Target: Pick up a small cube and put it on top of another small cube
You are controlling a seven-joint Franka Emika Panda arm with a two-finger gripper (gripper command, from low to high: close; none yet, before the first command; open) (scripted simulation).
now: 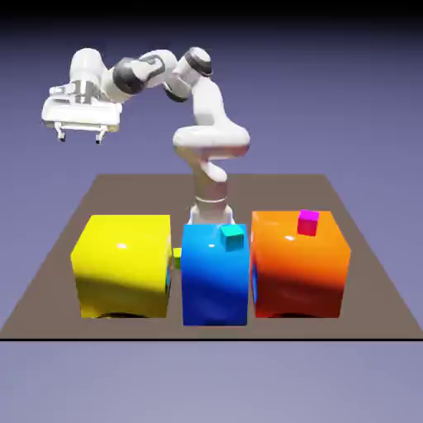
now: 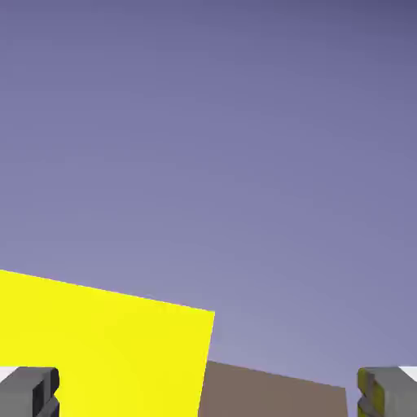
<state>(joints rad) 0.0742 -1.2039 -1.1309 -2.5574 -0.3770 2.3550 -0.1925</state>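
Magenta, a tiny cube [image 1: 308, 222] sits on top of the large orange block [image 1: 298, 268], at the exterior view's right. High at that view's left, the gripper [image 1: 80, 138] hangs with its fingers spread wide and nothing between them. Yellow-green shows between the yellow block [image 1: 124, 264] and the blue block [image 1: 215, 277], too hidden to identify surely.

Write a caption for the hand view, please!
Open gripper above a big yellow block and brown tabletop.
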